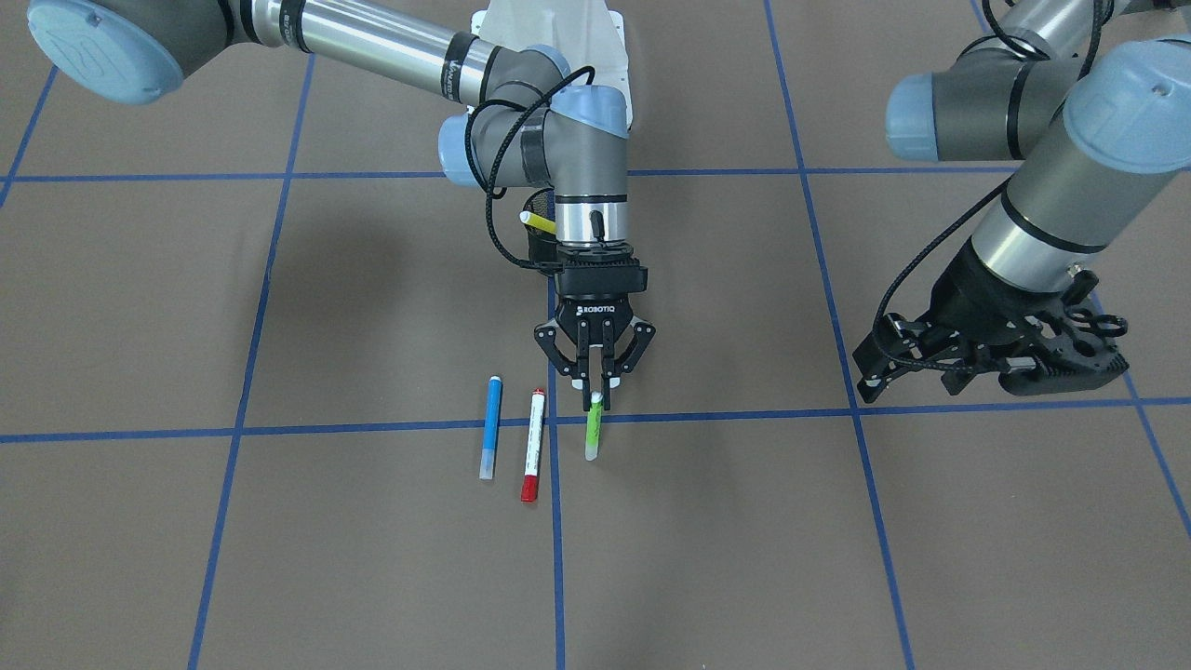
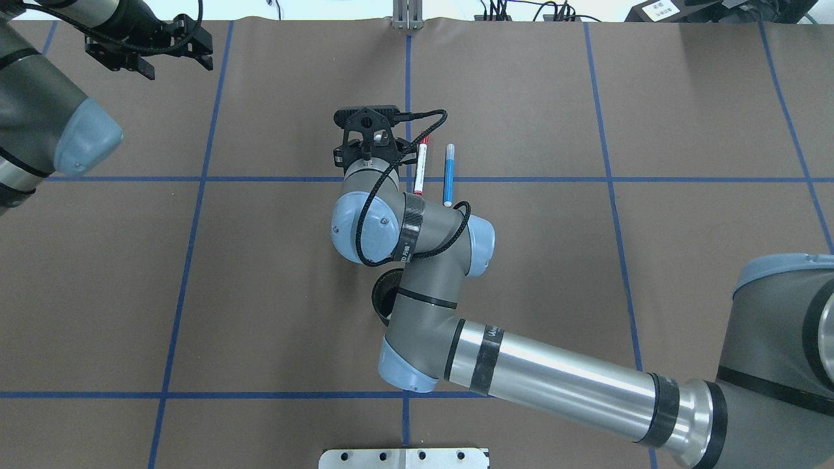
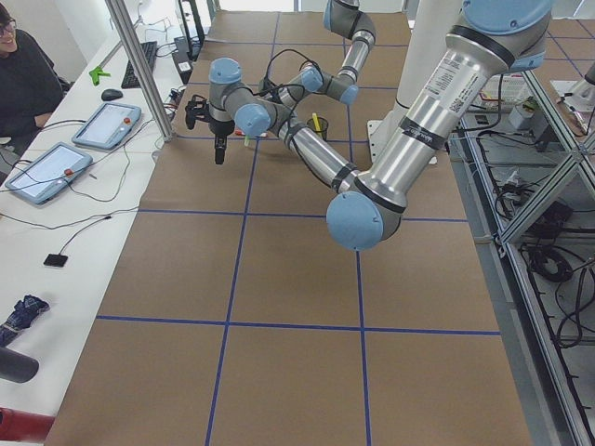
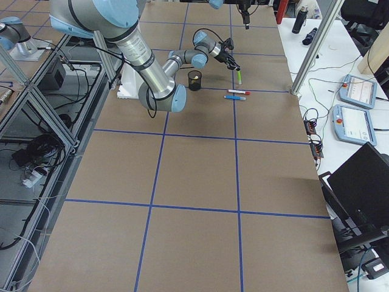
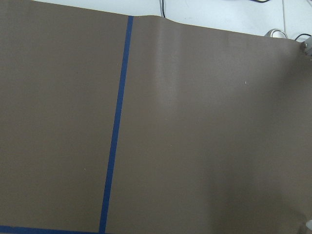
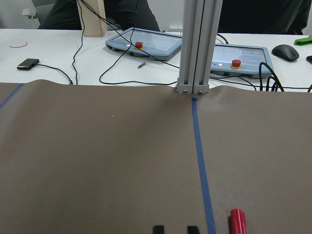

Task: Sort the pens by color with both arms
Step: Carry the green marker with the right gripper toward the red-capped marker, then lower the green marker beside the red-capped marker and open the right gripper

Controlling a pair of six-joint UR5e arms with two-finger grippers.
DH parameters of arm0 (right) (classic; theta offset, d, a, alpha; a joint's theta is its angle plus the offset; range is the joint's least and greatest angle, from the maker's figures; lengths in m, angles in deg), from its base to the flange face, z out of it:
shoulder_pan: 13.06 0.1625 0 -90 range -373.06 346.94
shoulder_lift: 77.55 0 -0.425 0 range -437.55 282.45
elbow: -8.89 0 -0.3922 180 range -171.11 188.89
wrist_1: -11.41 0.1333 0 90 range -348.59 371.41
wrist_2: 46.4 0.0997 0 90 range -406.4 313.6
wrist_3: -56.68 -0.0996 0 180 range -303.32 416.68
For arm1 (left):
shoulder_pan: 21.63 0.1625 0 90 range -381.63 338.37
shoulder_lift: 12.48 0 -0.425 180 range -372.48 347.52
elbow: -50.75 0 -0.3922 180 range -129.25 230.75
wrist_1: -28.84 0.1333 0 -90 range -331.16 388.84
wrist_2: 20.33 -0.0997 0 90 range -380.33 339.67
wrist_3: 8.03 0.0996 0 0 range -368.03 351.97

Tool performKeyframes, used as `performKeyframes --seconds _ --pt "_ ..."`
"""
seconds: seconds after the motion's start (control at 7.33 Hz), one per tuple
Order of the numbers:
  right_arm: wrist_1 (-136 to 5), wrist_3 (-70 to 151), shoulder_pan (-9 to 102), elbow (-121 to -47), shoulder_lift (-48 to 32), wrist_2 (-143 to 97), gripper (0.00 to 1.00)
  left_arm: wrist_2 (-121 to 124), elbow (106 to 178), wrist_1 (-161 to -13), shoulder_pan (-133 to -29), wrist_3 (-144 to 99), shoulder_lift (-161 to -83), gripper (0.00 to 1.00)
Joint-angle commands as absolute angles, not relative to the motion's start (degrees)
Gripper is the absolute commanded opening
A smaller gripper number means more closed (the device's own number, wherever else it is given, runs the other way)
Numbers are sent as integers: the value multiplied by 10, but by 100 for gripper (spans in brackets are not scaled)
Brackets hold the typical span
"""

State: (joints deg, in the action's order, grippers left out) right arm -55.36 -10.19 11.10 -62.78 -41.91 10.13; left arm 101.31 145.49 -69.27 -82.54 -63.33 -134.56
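Brown mat (image 1: 744,558): right gripper (image 1: 596,389) clamped on green pen (image 1: 592,435) end, probably laying it down; next, release cleanly.

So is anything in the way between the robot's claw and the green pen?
No, nothing visible is. The right gripper is pinching the green pen by its top end. The red-capped pen lies off to one side, not touching it.
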Motion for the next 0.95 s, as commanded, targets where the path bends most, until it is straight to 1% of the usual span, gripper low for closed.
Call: performKeyframes --seconds 0.0,0.41,0.68,0.82 --pt "-557 -92 143 -625 -419 100 0 1013 1455 -692 -825 -634 -1346 100" --pt "-551 -91 158 -576 -423 96 0 1013 1455 -692 -825 -634 -1345 100" --pt "-550 -92 155 -542 -449 97 0 1013 1455 -692 -825 -634 -1345 100" --pt "-550 -92 155 -538 -454 98 0 1013 1455 -692 -825 -634 -1345 100"
